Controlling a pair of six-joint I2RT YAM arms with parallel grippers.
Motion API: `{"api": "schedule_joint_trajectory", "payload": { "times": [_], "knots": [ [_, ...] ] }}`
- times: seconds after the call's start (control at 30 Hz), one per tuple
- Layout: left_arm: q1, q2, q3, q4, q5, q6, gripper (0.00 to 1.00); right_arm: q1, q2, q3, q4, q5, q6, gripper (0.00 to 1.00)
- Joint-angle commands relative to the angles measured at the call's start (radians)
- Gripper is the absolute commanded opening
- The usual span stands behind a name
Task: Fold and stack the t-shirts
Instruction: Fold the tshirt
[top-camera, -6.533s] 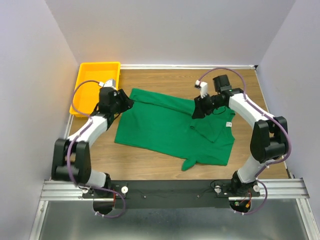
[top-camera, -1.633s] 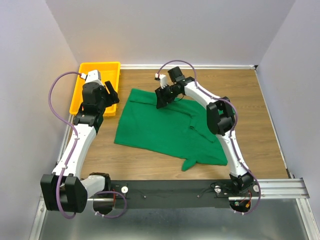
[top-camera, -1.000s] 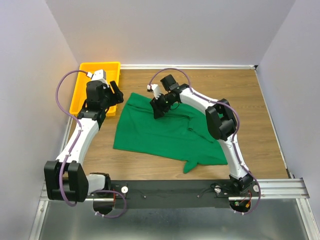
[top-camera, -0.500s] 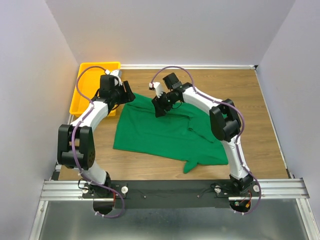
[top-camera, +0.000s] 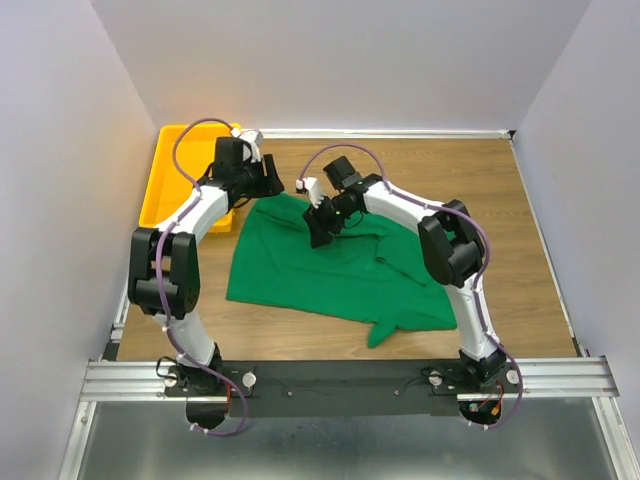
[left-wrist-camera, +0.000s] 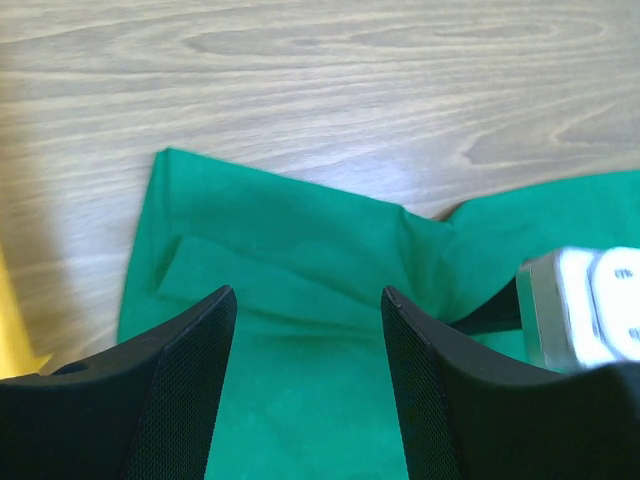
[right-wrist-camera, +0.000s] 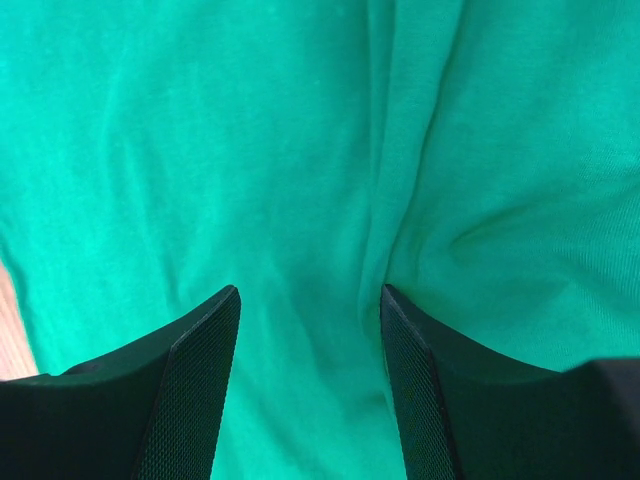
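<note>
**Both tools open at the shirt's far edge**

The green t-shirt (top-camera: 330, 275) lies spread mid-bench (top-camera: 520, 200), long axis left-right, not yet folded. The right tool (top-camera: 322, 228), jaws apart and empty, is over its far-middle. Its wrist view shows a crease running between the fingers. The left tool (top-camera: 268, 184), wide and empty, is nearest the far-left corner. Only its wrist view shows that corner's doubled flap. The yellow tray (top-camera: 165, 170) is beyond.

We see a wooden table (top-camera: 500, 190). A green t-shirt (top-camera: 320, 275) lies on it in the middle, spread mostly flat, creased, with a fold at its right side. A yellow tray (top-camera: 170, 175) sits in the far left corner, near the shirt.
</note>
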Motion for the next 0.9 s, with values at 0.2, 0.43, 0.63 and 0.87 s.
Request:
{"api": "schedule_joint_trajectory", "payload": {
  "times": [0.2, 0.43, 0.63, 0.87],
  "knots": [
    [-0.127, 0.142, 0.11, -0.066, 0.059, 0.04, 0.66, 0.01, -0.082, -0.045, -0.005, -0.048, -0.045, 0.66],
    [-0.15, 0.197, 0.113, -0.114, 0.01, 0.041, 0.6, 0.012, -0.08, -0.059, -0.004, -0.052, -0.039, 0.66],
    [-0.151, 0.199, 0.055, -0.112, -0.02, 0.04, 0.54, 0.012, -0.105, -0.071, -0.004, -0.055, -0.031, 0.66],
    [-0.151, 0.076, -0.044, -0.128, -0.115, 0.038, 0.49, -0.087, -0.186, -0.108, -0.002, -0.079, 0.001, 0.66]
  ]
}}
